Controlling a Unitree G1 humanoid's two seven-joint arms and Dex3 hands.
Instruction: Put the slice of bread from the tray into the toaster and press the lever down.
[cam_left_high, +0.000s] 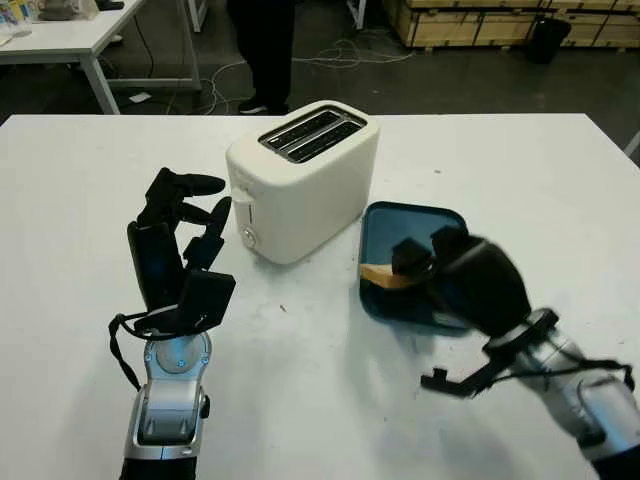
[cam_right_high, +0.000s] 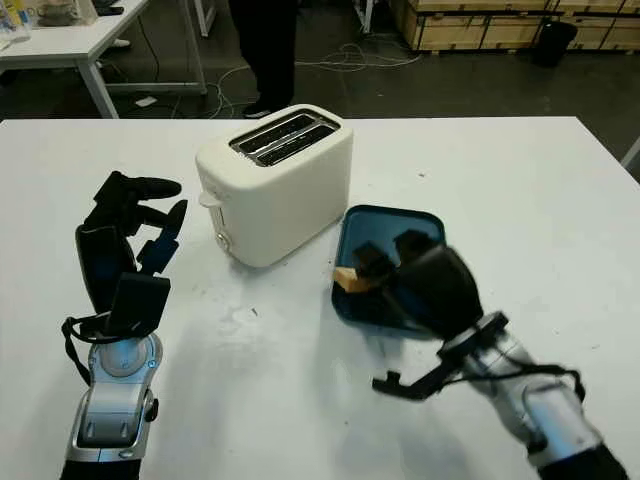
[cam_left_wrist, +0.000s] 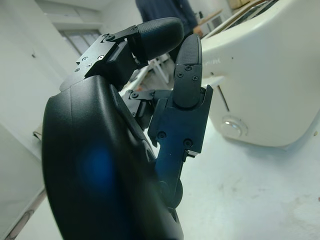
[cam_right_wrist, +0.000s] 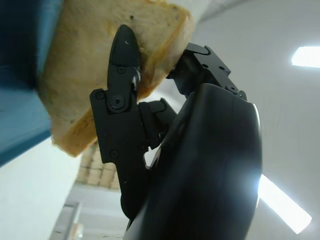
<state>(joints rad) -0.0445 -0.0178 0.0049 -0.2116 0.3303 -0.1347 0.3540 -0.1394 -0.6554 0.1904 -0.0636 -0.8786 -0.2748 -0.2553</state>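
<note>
A cream toaster (cam_left_high: 305, 180) with two top slots stands mid-table, its lever (cam_left_high: 238, 197) and knob on the end facing my left hand. My left hand (cam_left_high: 185, 235) is raised just left of the toaster, nearly closed. A blue tray (cam_left_high: 415, 225) lies right of the toaster. My right hand (cam_left_high: 430, 265) is over the tray, fingers closed on the slice of bread (cam_left_high: 382, 275) at the tray's left edge. In the right wrist view the bread (cam_right_wrist: 85, 90) is pinched between the black fingertips, against the blue tray (cam_right_wrist: 20, 75).
The white table (cam_left_high: 520, 170) has open surface all round. A person in dark trousers (cam_left_high: 262, 50) stands beyond the far edge, behind the toaster. Another white table (cam_left_high: 70, 35) and cables lie on the floor behind.
</note>
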